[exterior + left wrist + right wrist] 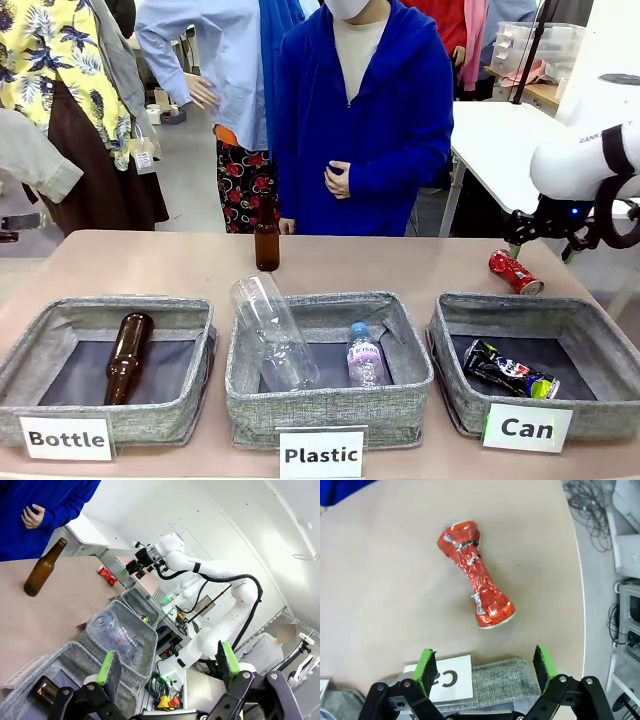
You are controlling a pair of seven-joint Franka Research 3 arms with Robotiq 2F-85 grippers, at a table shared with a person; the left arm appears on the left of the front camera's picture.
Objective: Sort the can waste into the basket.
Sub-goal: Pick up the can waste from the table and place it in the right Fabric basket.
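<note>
Right wrist view shows the right gripper [485, 656] spread wide and empty, the dented red drink can [476, 575] lying on the beige table [380, 590] just ahead, long axis diagonal to the fingers.

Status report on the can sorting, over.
Left gripper open, empty. Right gripper open above red can, lying on table beyond basket. Black can already in basket. Nothing between gripper and can.

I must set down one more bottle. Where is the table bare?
Bare: the beige table's far strip left of the upright brown glass bottle, and between it and the crushed red can. Crowded: the near side, three grey fabric baskets; the right gripper hangs near the can.
</note>
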